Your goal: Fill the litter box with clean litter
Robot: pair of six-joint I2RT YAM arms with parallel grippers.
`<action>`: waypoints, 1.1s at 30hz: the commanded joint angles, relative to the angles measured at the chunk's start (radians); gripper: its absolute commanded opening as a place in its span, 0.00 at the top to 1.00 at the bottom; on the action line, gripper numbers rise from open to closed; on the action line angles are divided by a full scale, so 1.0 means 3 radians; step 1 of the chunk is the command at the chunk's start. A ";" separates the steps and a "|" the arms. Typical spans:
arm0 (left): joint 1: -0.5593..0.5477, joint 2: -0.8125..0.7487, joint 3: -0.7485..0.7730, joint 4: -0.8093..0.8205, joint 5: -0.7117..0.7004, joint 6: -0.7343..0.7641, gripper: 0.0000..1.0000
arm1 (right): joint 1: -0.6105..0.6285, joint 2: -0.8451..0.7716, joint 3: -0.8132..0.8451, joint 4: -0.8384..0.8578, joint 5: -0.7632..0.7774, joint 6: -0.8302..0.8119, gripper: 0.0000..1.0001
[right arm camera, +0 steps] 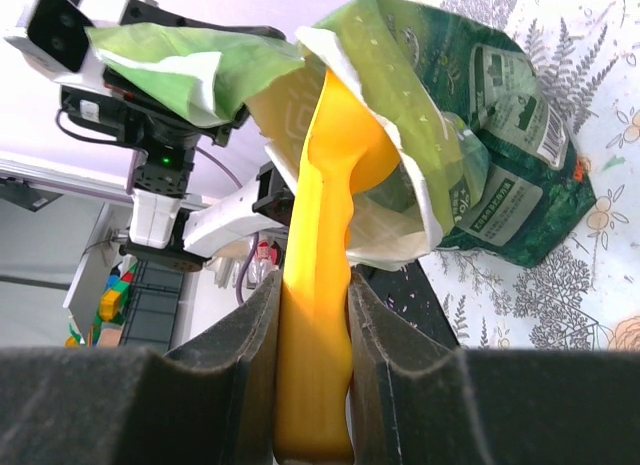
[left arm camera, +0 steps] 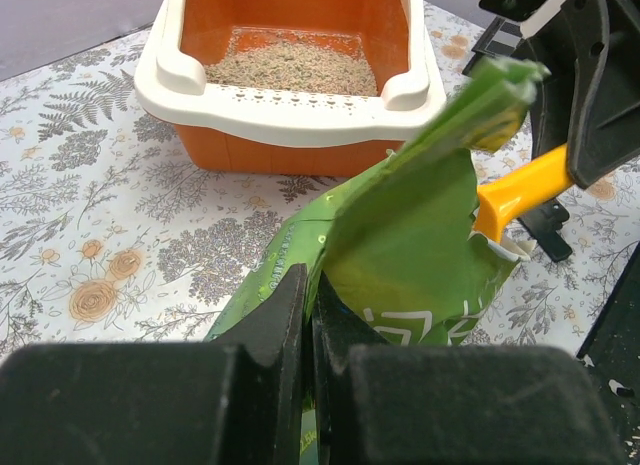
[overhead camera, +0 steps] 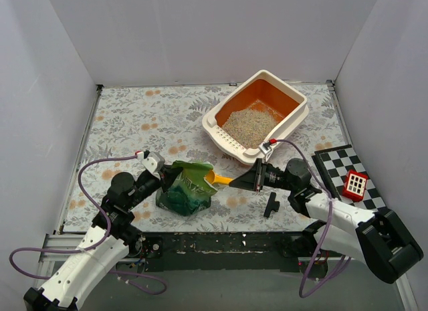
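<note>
The litter box (overhead camera: 294, 95), cream outside and orange inside, stands at the back right and holds a pile of clean litter (overhead camera: 249, 126); it also shows in the left wrist view (left arm camera: 290, 113). A dark green bag (overhead camera: 186, 190) stands near the front centre. My left gripper (overhead camera: 159, 174) is shut on the bag's edge (left arm camera: 400, 235) and holds its mouth open. My right gripper (overhead camera: 242, 180) is shut on the handle of a yellow scoop (right arm camera: 322, 235). The scoop's bowl reaches into the bag's mouth (right arm camera: 400, 115).
A black-and-white checkered board (overhead camera: 349, 169) with a red and white block (overhead camera: 354, 184) lies at the right. A small black part (overhead camera: 271, 205) lies on the floral mat (overhead camera: 147, 117) near the front edge. White walls enclose three sides.
</note>
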 commanded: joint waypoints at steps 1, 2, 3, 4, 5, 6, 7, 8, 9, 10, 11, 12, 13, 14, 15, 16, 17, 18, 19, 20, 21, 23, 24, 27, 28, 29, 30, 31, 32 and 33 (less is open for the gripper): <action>0.0009 0.0016 -0.0041 0.0050 0.0053 0.0041 1.00 | -0.0157 -0.0259 0.0000 0.0227 -0.0130 0.0051 0.99; 0.0009 0.0011 -0.0041 0.0060 0.0058 0.0041 1.00 | -0.0183 -0.0299 -0.0020 0.0196 -0.0141 0.0045 0.99; 0.0009 0.0010 -0.0047 0.0060 0.0063 0.0041 1.00 | -0.0223 -0.0335 -0.0035 0.0160 -0.0166 0.0050 0.99; 0.0009 0.0005 -0.0047 0.0065 0.0068 0.0041 1.00 | -0.0254 -0.0376 -0.0051 0.0130 -0.0176 0.0050 0.99; 0.0009 0.0010 -0.0047 0.0065 0.0074 0.0046 1.00 | -0.0280 -0.0417 -0.0061 0.0094 -0.0192 0.0045 0.99; 0.0009 0.0010 -0.0052 0.0065 0.0074 0.0051 1.00 | -0.0310 -0.0453 -0.0066 0.0038 -0.0207 0.0045 0.99; 0.0009 0.0010 -0.0052 0.0065 0.0079 0.0051 1.00 | -0.0331 -0.0484 -0.0061 -0.0018 -0.0227 0.0040 0.99; 0.0009 0.0005 -0.0057 0.0070 0.0084 0.0051 1.00 | -0.0357 -0.0514 -0.0071 -0.0075 -0.0243 0.0030 0.99; 0.0009 0.0005 -0.0052 0.0065 0.0084 0.0051 1.00 | -0.0387 -0.0540 -0.0071 -0.0151 -0.0258 0.0020 0.99; 0.0009 0.0000 -0.0052 0.0075 0.0084 0.0051 1.00 | -0.0408 -0.0571 -0.0082 -0.0202 -0.0279 0.0015 0.99; 0.0009 0.0000 -0.0057 0.0075 0.0084 0.0046 1.00 | -0.0433 -0.0591 -0.0097 -0.0228 -0.0299 0.0020 0.99; 0.0009 -0.0005 -0.0062 0.0075 0.0079 0.0051 1.00 | -0.0454 -0.0622 -0.0112 -0.0269 -0.0319 0.0025 0.99; 0.0009 -0.0010 -0.0057 0.0085 0.0079 0.0051 1.00 | -0.0479 -0.0657 -0.0127 -0.0295 -0.0335 0.0025 0.99; 0.0009 -0.0020 -0.0062 0.0085 0.0079 0.0056 1.00 | -0.0495 -0.0698 -0.0148 -0.0325 -0.0340 0.0035 0.99; 0.0009 -0.0015 -0.0062 0.0091 0.0084 0.0056 1.00 | -0.0505 -0.0729 -0.0153 -0.0391 -0.0355 0.0045 0.99; 0.0009 -0.0020 -0.0062 0.0091 0.0079 0.0051 1.00 | -0.0520 -0.0760 -0.0163 -0.0438 -0.0361 0.0040 0.99; 0.0009 -0.0020 -0.0062 0.0096 0.0074 0.0051 1.00 | -0.0531 -0.0780 -0.0179 -0.0479 -0.0371 0.0045 0.99; 0.0009 -0.0020 -0.0067 0.0096 0.0079 0.0056 1.00 | -0.0536 -0.0811 -0.0189 -0.0540 -0.0381 0.0061 0.99; 0.0009 -0.0020 -0.0067 0.0096 0.0079 0.0056 1.00 | -0.0546 -0.0842 -0.0204 -0.0566 -0.0386 0.0086 0.99; 0.0009 -0.0020 -0.0067 0.0096 0.0079 0.0056 1.00 | -0.0551 -0.0867 -0.0220 -0.0581 -0.0391 0.0117 0.99; 0.0009 -0.0020 -0.0067 0.0096 0.0074 0.0056 1.00 | -0.0556 -0.0898 -0.0240 -0.0612 -0.0401 0.0132 0.99; 0.0009 -0.0020 -0.0067 0.0101 0.0074 0.0056 1.00 | -0.0561 -0.0974 -0.0260 -0.0668 -0.0412 0.0158 0.99; 0.0009 -0.0025 -0.0067 0.0096 0.0074 0.0056 1.00 | -0.0566 -0.1015 -0.0276 -0.0704 -0.0407 0.0173 0.99; 0.0009 -0.0030 -0.0067 0.0101 0.0063 0.0056 1.00 | -0.0577 -0.1133 -0.0286 -0.0801 -0.0412 0.0209 0.99; 0.0009 -0.0035 -0.0067 0.0101 0.0063 0.0056 1.00 | -0.0582 -0.1164 -0.0291 -0.0832 -0.0407 0.0219 0.99; 0.0009 -0.0030 -0.0067 0.0101 0.0063 0.0056 1.00 | -0.0587 -0.1204 -0.0296 -0.0852 -0.0412 0.0239 0.99; 0.0009 -0.0035 -0.0067 0.0101 0.0058 0.0051 1.00 | -0.0587 -0.1250 -0.0301 -0.0898 -0.0407 0.0250 0.99; 0.0009 -0.0036 -0.0067 0.0101 0.0058 0.0056 1.00 | -0.0592 -0.1302 -0.0302 -0.0944 -0.0407 0.0260 0.99; 0.0009 -0.0036 -0.0067 0.0101 0.0053 0.0051 1.00 | -0.0602 -0.1348 -0.0307 -0.0985 -0.0402 0.0260 0.99; 0.0009 -0.0036 -0.0067 0.0101 0.0053 0.0056 1.00 | -0.0607 -0.1404 -0.0307 -0.1056 -0.0386 0.0260 0.99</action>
